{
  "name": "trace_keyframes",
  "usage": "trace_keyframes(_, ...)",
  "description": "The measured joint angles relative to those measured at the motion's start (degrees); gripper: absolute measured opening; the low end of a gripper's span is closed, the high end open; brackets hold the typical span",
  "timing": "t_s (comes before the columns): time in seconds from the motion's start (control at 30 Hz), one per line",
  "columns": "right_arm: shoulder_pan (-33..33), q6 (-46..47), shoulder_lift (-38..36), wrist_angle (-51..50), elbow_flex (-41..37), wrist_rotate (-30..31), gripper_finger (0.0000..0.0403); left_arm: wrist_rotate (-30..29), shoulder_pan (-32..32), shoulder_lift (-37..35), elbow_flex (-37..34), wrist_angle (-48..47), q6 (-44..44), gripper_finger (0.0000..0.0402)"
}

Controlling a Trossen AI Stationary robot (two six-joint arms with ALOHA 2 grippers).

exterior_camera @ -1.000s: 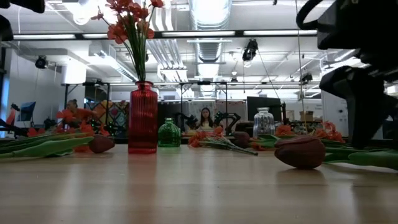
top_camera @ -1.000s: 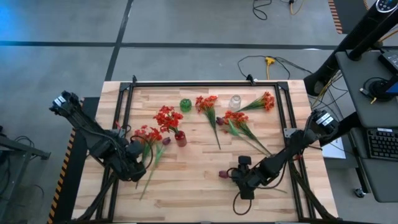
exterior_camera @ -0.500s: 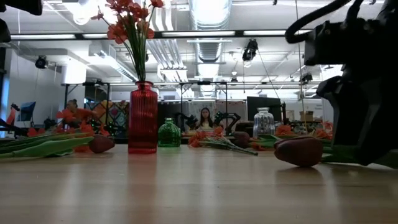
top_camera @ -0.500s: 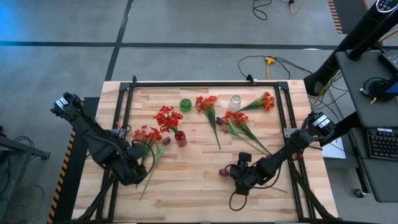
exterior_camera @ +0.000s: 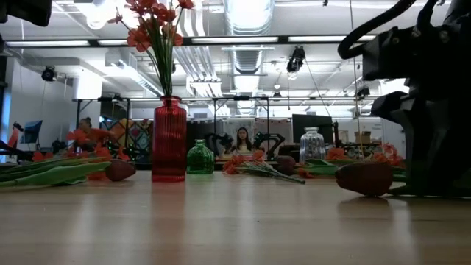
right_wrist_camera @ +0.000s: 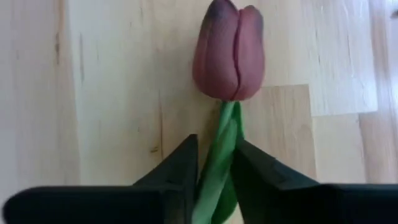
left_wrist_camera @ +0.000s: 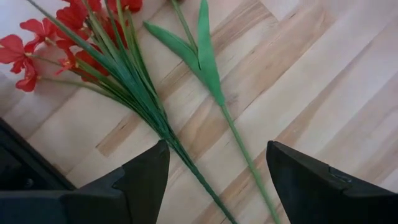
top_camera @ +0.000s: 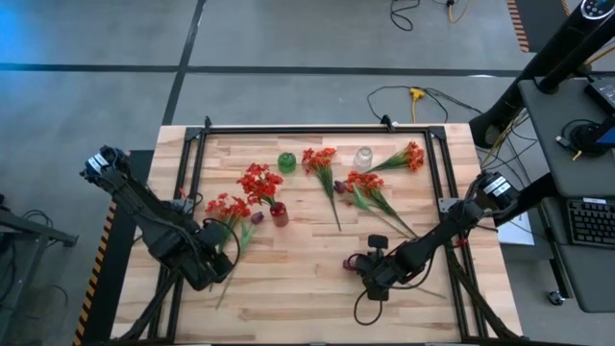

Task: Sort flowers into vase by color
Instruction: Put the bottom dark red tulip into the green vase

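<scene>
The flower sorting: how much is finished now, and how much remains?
Done: one red bunch stands in the red vase. In hand: the right gripper is shut on the stem of a dark tulip lying on the table. Left: the green vase and clear vase look empty, and several bunches lie loose. The left gripper is open above two stems.

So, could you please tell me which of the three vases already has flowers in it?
The tall red vase: red blooms stand in it, while the small green vase and the clear glass vase beside it hold none.

Dark purple tulip bud (right_wrist_camera: pixel 229 53), green stem (right_wrist_camera: pixel 219 163); red ribbed vase (exterior_camera: pixel 169 140); green vase (exterior_camera: pixel 199 159); pale wood-grain bench (top_camera: pixel 307 279).
</scene>
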Motion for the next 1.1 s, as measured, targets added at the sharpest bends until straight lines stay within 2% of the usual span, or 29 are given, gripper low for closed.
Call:
trace_keyframes(0.3, -0.13, -1.49, -1.34, 0.05, 0.0, 0.07, 0.0021, -1.12, -0.42, 0.82, 0.0, 0.02, -1.04, 0.0251)
trace_keyframes(0.57, -0.34, -1.6, -1.78, 0.4, 0.38, 0.44, 0.0013, -1.85, -0.46, 0.82, 0.0, 0.03, -1.04, 0.0251)
trace_keyframes(0.77, -1.23, -2.26, -4.73, 3.08, 0.85, 0.85, 0.0013, -6.05, -1.28, 0.81, 0.0, -0.01, -1.61, 0.0251)
trace_keyframes(0.97, -2.61, -8.89, -10.58, 9.19, 0.67, 5.36, 0.0013, -8.12, -3.26, 0.75, 0.0, -0.1, -3.76, 0.0251)
trace_keyframes(1.1, -5.29, -17.52, -14.94, 18.44, 0.01, 6.67, 0.0013, -8.13, -4.27, 0.75, 0.0, -0.25, -4.73, 0.0251)
